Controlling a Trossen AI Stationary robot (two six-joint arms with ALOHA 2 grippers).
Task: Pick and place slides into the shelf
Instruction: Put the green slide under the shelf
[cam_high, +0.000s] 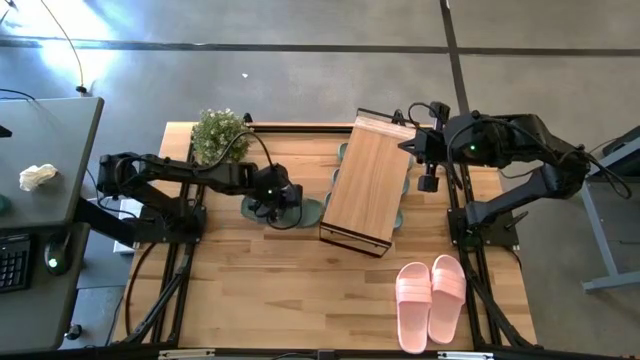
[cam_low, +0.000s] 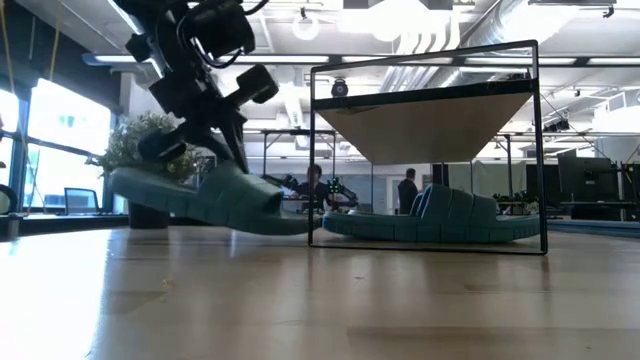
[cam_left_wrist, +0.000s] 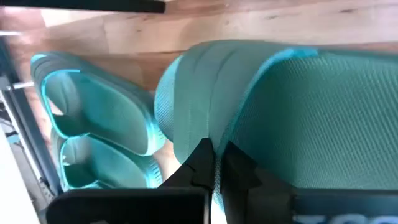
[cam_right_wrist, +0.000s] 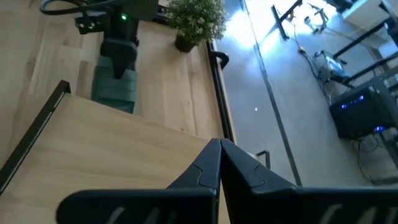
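The left gripper (cam_high: 277, 195) is pinched tight on the strap of a green slide (cam_low: 205, 195), holding it tilted with its heel raised and its toe at or just above the table (cam_high: 250, 290); the low view leaves contact hard to call. The shelf (cam_high: 366, 182) stands just ahead of that toe, its open side facing the gripper. More green slides (cam_left_wrist: 93, 118) already lie under the shelf, directly beyond the held one.

Judging from this, the risk is a snag: with the toe drooping, pushing forward could catch it on the shelf's lower frame or ram the slides inside and shove them out of line. The thin pinch on soft rubber could also slip.

Farther right, the pink pair (cam_high: 431, 297) waits, well clear. The right gripper (cam_high: 428, 160) hovers fully shut and empty beside the shelf's far edge.
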